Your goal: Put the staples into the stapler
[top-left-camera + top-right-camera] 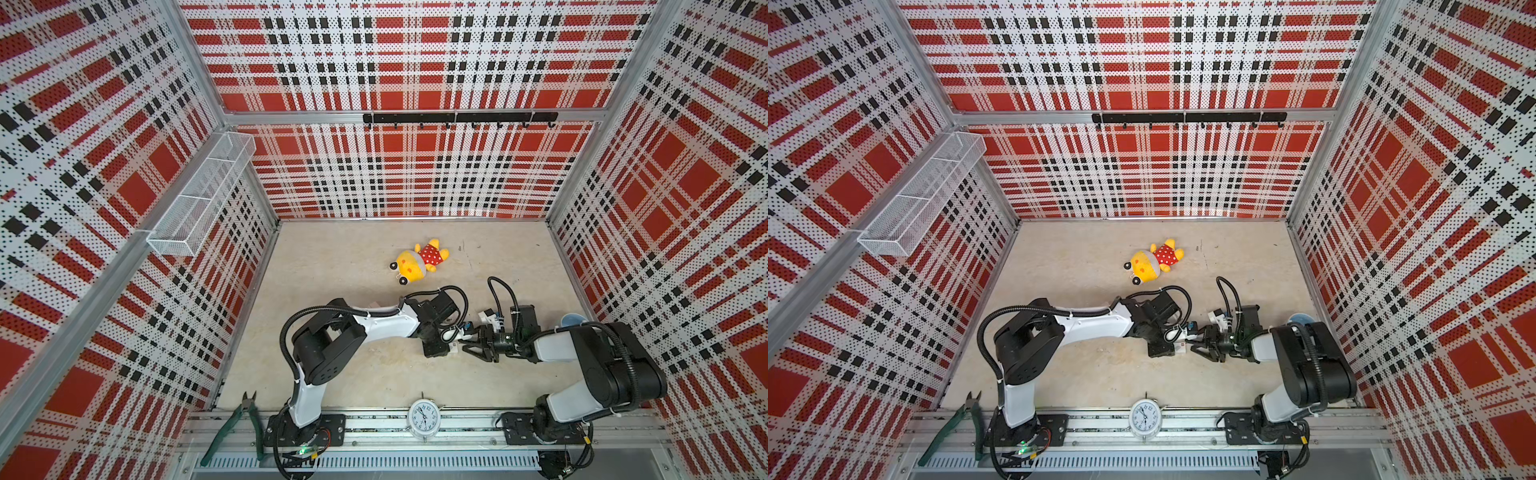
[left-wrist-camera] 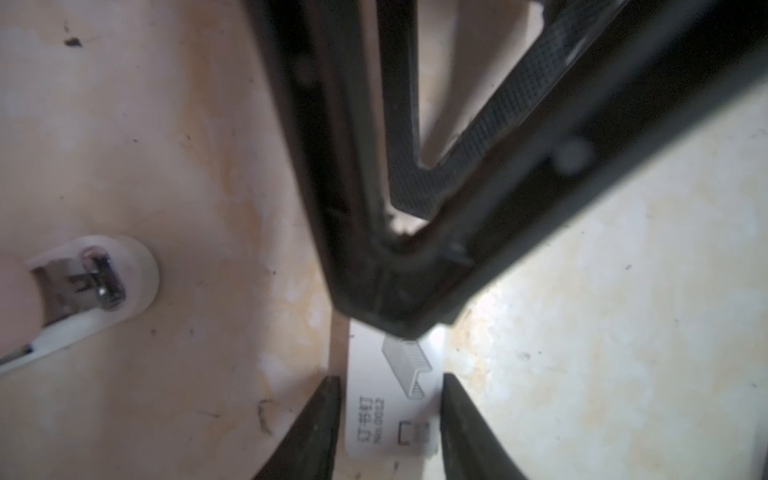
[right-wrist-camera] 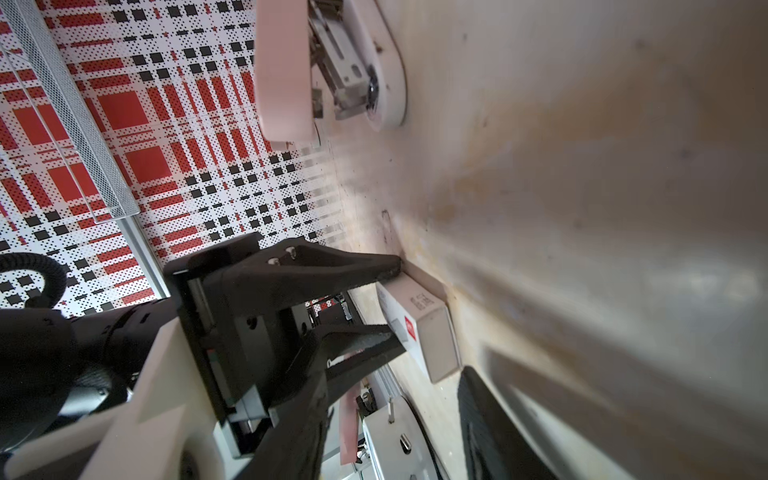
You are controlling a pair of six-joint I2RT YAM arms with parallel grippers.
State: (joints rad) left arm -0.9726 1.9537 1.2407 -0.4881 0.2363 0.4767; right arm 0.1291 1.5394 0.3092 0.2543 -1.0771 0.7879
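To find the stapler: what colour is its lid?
Lid: pale pink, best in right wrist view.

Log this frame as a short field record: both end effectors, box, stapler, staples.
left end effector: clamped across the white box
right end effector: tips at the box's end; grip unclear
stapler: on the table, hinged open
staples: no strip in view
elsewhere: plush toy, alarm clock, pliers

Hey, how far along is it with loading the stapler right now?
Done: the stapler lies opened, pink top swung off its base. In hand: the left gripper clamps the white staple box, the right gripper at its end. Remaining: no loose staples show; a strip must come out and go in.
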